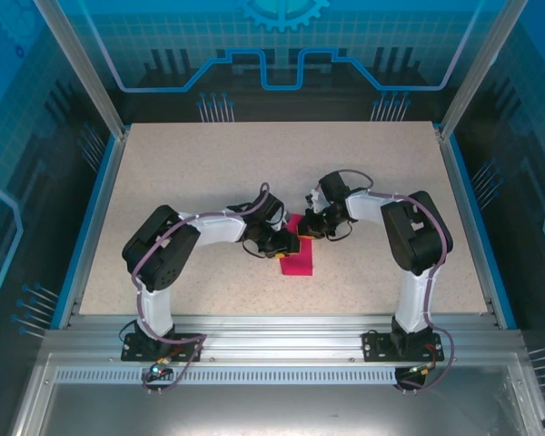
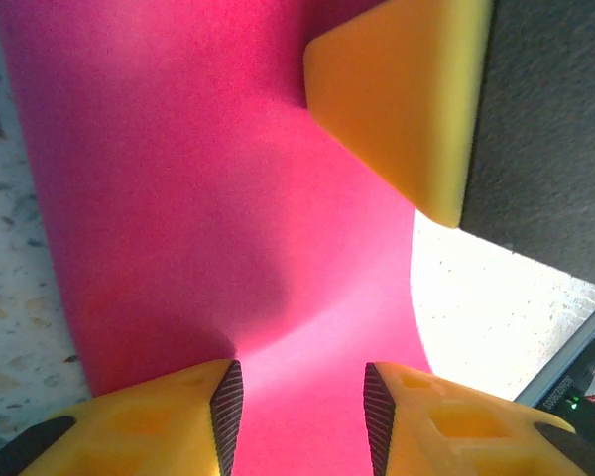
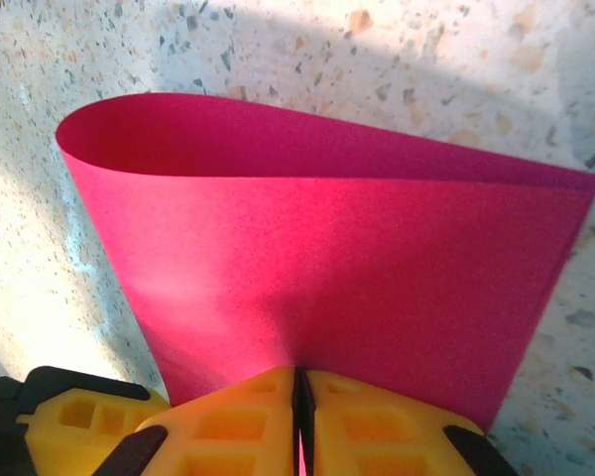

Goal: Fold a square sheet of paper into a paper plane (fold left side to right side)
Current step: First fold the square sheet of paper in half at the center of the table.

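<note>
There is one sheet of paper (image 1: 299,261) here, magenta-pink and plain, lying near the middle of the speckled table (image 1: 209,163) between my two arms. Both of my claws meet over its middle.

My right claw (image 3: 299,382) is clenched on the sheet. In the right wrist view its two yellow fingers (image 3: 377,426) are pressed together with the pink edge pinched between them. From that pinch the paper fans out in two layers. The upper layer curves over the lower one, and they join in a soft, rounded bend at the left of that view, not a sharp crease. At the right of that view the layers end in a straight edge. The lower layer rests on the table.

My left claw (image 2: 297,397) is released. Its two fingers stand apart at the bottom of the left wrist view, with bare pink paper showing in the gap between them, and nothing is gripped. I cannot tell whether the fingertips touch the paper's surface. One yellow finger of my right claw juts into that view from the top, over the same sheet. The table shows along both sides of the paper.
</note>
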Motion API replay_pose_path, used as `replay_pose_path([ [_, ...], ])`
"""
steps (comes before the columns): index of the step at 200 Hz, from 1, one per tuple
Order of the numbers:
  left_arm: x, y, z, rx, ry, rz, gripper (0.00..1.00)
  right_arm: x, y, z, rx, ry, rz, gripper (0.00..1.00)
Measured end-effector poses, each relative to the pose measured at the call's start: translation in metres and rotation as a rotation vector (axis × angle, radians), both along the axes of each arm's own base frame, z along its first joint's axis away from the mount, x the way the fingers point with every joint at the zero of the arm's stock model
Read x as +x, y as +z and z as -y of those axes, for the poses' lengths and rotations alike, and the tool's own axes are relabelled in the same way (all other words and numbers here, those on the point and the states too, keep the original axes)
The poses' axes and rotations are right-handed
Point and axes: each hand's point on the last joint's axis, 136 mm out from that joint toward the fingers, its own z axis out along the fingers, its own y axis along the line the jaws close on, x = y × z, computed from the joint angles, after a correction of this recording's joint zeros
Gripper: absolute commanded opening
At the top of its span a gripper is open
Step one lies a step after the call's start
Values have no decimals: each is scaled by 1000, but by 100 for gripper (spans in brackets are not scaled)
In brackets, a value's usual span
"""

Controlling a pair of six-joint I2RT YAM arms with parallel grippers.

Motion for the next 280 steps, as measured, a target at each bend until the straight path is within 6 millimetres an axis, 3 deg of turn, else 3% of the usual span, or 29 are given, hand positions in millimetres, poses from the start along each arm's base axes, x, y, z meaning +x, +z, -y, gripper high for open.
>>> replay_pose_path([
  [72, -6, 1, 0, -42, -51, 77, 41, 0, -1, 0, -2, -11, -17, 12],
  [149, -39, 1, 2, -57, -142, 104, 41, -1, -1, 0, 1, -14, -22, 11],
  [280, -75, 1, -1, -97, -158, 107, 41, -1, -1, -1, 7, -12, -26, 11],
])
